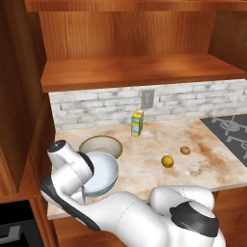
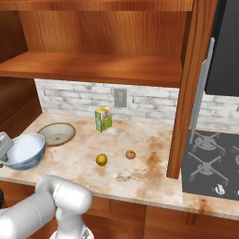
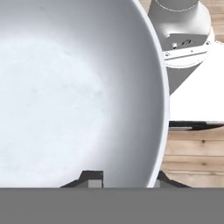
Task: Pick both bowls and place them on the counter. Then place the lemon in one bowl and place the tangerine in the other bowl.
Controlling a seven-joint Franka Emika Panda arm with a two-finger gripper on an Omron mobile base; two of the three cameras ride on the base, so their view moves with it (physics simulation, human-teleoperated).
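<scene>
My hand [image 3: 124, 175] is clenched on the rim of the white bowl [image 1: 102, 174], holding it tilted at the left front edge of the bench [image 2: 140, 182]. The tan bowl [image 1: 100, 145] sits on the bench just behind it. The lemon [image 1: 167, 161] and tangerine [image 1: 185, 150] lie near each other, mid-bench.

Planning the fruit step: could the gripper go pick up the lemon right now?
Probably not yet. The gripper is shut on the rim of the white bowl at the counter's left end. The lemon itself lies in the open, with nothing over it.
</scene>
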